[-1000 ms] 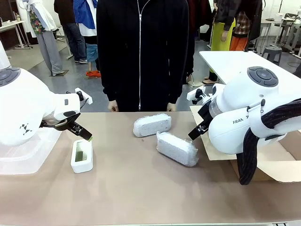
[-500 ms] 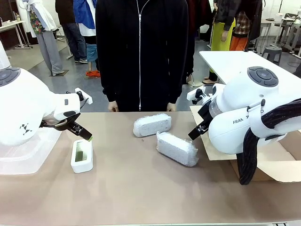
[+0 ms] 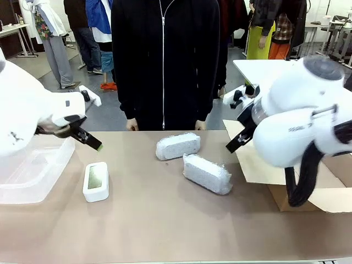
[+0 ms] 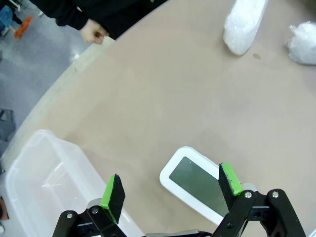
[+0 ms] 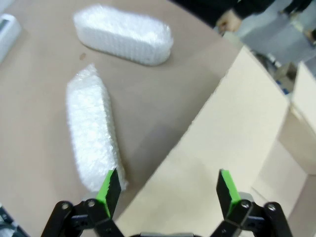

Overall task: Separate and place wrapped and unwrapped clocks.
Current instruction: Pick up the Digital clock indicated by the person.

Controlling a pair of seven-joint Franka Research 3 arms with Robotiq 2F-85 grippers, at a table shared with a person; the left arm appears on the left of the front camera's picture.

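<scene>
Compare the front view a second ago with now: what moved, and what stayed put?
Both arms lifted and drew back toward their own sides. The left gripper rose away from the white digital clock, uncovering a clear plastic bin; the right gripper rose a little. Nothing was gripped or released: both grippers stay open. The clock and the two bubble-wrapped bundles lie where they were.
</scene>
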